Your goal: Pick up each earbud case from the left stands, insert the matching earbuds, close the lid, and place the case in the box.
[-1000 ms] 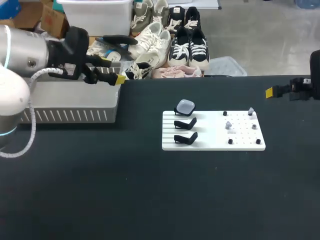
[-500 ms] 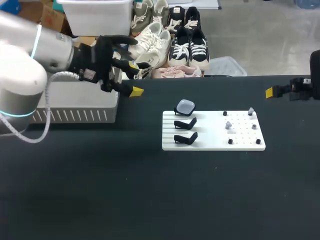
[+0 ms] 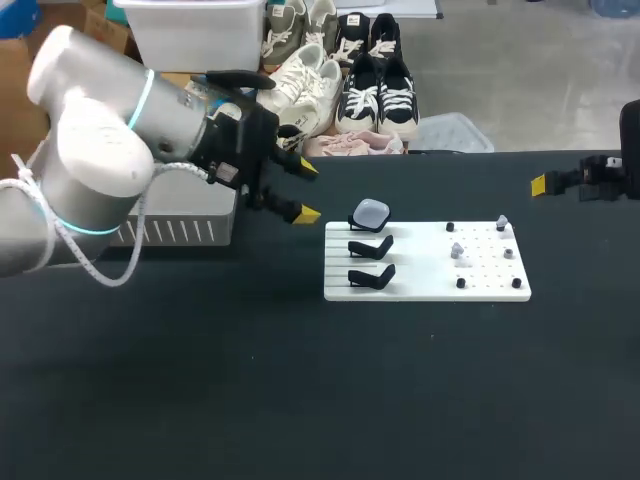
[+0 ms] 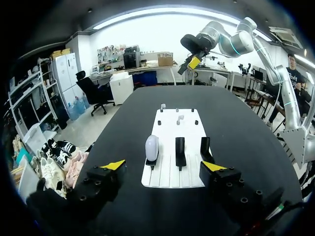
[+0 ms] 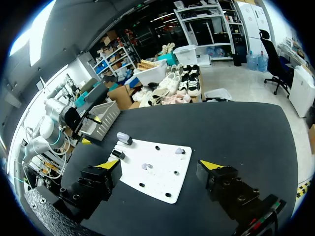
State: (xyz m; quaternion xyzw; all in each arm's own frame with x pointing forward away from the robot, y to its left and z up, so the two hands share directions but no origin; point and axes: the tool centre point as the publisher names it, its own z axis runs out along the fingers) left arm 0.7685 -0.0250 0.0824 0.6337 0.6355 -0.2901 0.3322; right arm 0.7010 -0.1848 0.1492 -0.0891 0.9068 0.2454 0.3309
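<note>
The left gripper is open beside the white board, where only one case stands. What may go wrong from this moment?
1. The case sits on a narrow stand, close to an empty stand. One finger of the open left gripper may strike that empty stand.
2. The case looks rounded, so an off-centre grip may push it off instead of holding it.
3. A knock to the white board may shake the small earbuds loose.

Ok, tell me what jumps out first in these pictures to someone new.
The left end effector, open on its bulky arm, hovers just beside the white board. On that board, one pale earbud case sits on the farthest of three black stands; the other two are empty.
</note>
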